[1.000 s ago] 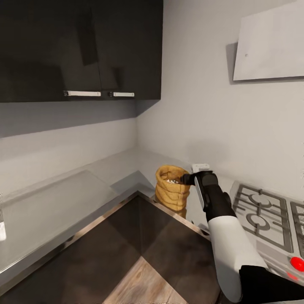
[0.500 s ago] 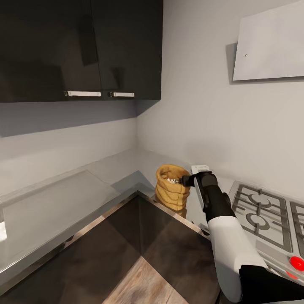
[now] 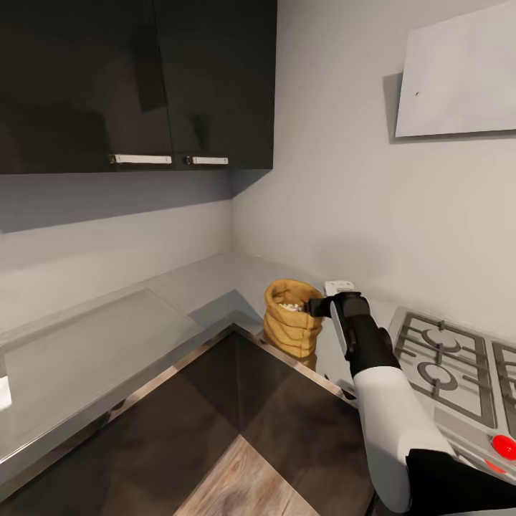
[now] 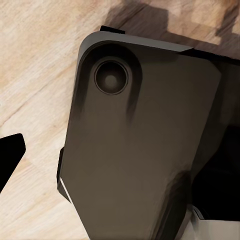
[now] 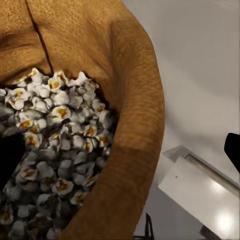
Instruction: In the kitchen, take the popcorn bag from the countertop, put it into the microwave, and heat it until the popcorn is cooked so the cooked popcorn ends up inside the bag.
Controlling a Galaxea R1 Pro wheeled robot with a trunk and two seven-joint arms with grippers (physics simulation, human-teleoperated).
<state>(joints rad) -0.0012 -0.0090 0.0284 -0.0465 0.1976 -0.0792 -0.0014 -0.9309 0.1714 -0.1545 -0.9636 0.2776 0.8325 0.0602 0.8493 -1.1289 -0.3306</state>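
The popcorn bag (image 3: 291, 319) stands upright on the countertop (image 3: 107, 344) near its inner corner, just beside the stove (image 3: 448, 358), w/ white popped kernels (image 5: 55, 150) heaped inside. Right gripper (image 3: 312, 306) sits at the rolled rim (image 5: 137, 145), one finger apparently inside & one outside; can't tell if it's actually pinched shut, and the left one I can't judge either. Looks light, soft & crushable, prob. tips easily, so I'd grip the rim fold gently and keep it upright.

You get even, soft light; dark upper cabinets (image 3: 136, 79) glossy, countertop (image 3: 93, 344) faintly reflective; soft shadow under cabinets; renders slightly blurry, low-resolution.
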